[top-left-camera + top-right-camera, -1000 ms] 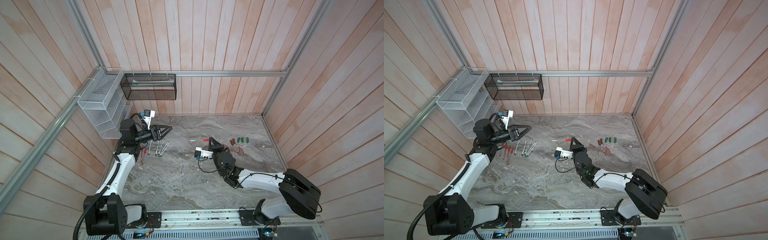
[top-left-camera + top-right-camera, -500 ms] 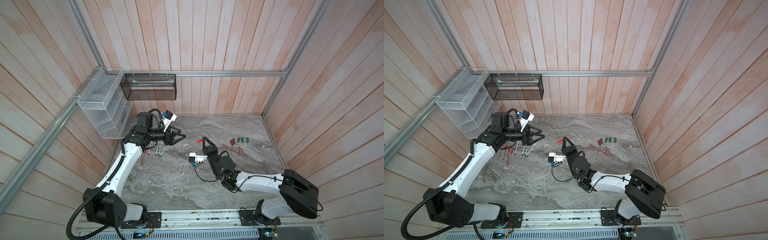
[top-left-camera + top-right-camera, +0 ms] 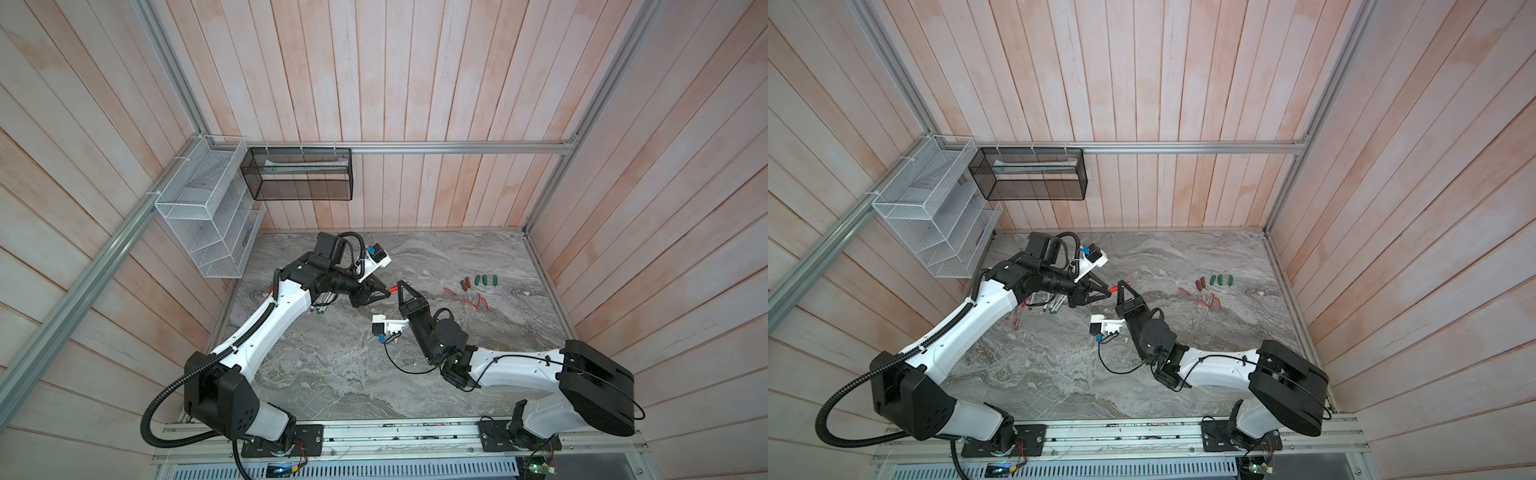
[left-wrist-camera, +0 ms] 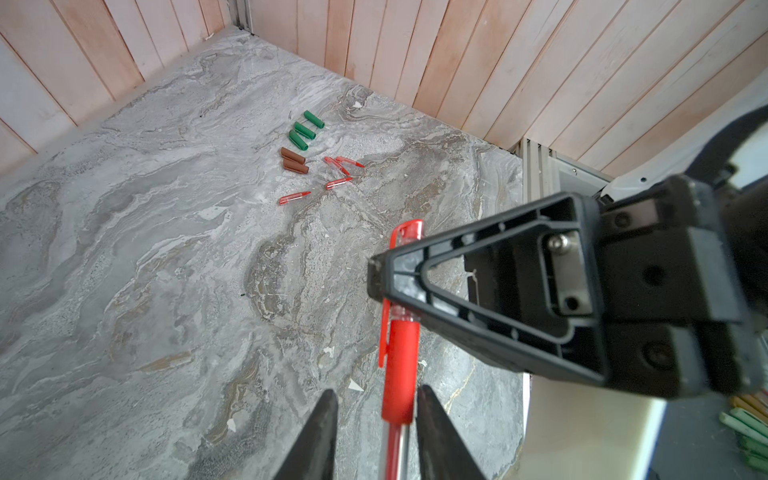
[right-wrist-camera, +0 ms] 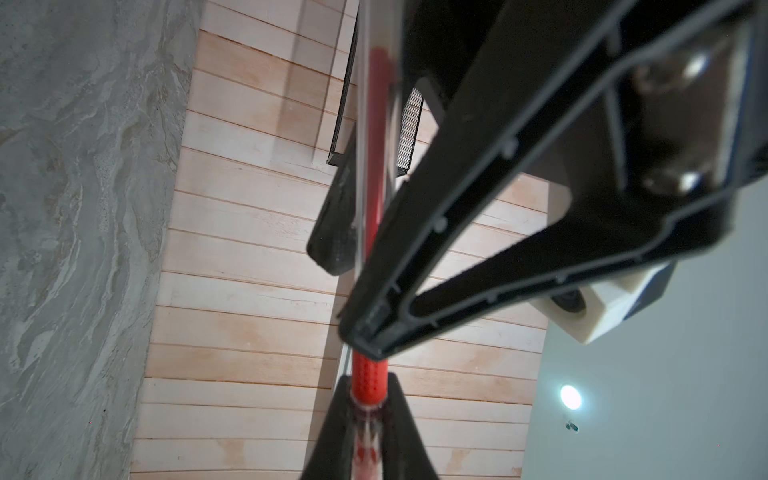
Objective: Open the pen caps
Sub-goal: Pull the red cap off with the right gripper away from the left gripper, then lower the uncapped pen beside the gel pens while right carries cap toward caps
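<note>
**Jaws at both ends: right gripper nips the red pen cap, left gripper brackets the barrel**

Right jaws are squeezed tight on that translucent red cap. The right wrist camera has it wedged between the two black fingers, with the ribbed red grip poking out just beyond. Cap's on the pen, its clip running back along the grip.

Over to the left jaws: partly spread, one on each side of the clear barrel just behind the grip. The left wrist view shows one finger right beside the barrel and plain daylight between the barrel and its partner. So that end is not clamped.

The two grippers meet almost tip to tip, and the whole pen is carried up off the marble tabletop.

Out from the held pen now, on the right gripper's side, loose red clipped caps are scattered on the marble. Just past them lie the brown marker caps, and in the same row, farther from the pen, the green marker caps. All of them sit well apart from the pen.

On the pen's opposite side, under the left arm, a bunch of pens lies on the table, partly hidden. Farther off that way, up on the walls, hang a black mesh basket and a white wire rack.
</note>
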{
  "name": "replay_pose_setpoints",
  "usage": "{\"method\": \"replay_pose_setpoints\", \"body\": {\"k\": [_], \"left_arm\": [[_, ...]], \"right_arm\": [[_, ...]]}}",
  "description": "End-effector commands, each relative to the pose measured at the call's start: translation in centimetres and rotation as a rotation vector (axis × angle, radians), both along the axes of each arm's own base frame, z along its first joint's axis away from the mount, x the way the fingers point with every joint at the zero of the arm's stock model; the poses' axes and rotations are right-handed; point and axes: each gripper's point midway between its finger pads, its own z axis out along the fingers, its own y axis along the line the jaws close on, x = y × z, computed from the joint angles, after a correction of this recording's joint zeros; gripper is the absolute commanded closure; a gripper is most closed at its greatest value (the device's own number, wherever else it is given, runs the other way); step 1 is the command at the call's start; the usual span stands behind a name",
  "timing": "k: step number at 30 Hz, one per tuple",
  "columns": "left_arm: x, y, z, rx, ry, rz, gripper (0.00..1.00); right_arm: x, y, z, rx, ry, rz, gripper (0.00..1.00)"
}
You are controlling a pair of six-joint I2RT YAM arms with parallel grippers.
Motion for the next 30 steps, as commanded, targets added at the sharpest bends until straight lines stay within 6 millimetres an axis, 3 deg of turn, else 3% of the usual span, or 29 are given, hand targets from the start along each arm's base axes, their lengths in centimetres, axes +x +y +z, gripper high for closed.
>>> {"method": "replay_pose_setpoints", "body": {"k": [1,6,11,18,21,26,28,30], "left_arm": [[-0.4,-0.1,-0.7,0.043,-0.009,-0.023,0.7],[-0.2,0.1,-1.2,0.078,-0.021,-0.001,1.0],[-1.1,1.4,-2.7,0.151,-0.013,0.014,1.0],[-2.8,6.0,-5.1,0.143,0.014,0.135,1.0],[-2.8,7.4,-5.8,0.155,0.007,0.17,1.0],[1.8,10.2,-4.6,0.121,-0.043,0.395,1.0],[4.3,12.6,-3.9,0.097,-0.055,0.543,1.0],[6.9,16.5,-4.0,0.125,-0.095,0.742,1.0]], "right_arm": [[0.0,0.3,0.9,0.017,-0.015,-0.004,1.0],[0.1,0.3,0.7,0.013,-0.014,-0.01,1.0],[1.1,-1.4,0.7,0.011,-0.008,-0.056,1.0],[4.2,-8.7,3.0,0.071,-0.028,-0.216,1.0],[4.4,-10.5,3.5,0.09,-0.025,-0.248,1.0],[4.8,-10.6,2.7,0.137,0.007,-0.257,1.0],[5.2,-10.5,1.9,0.18,0.055,-0.276,1.0],[5.9,-10.5,-0.1,0.227,0.176,-0.304,1.0]]}}
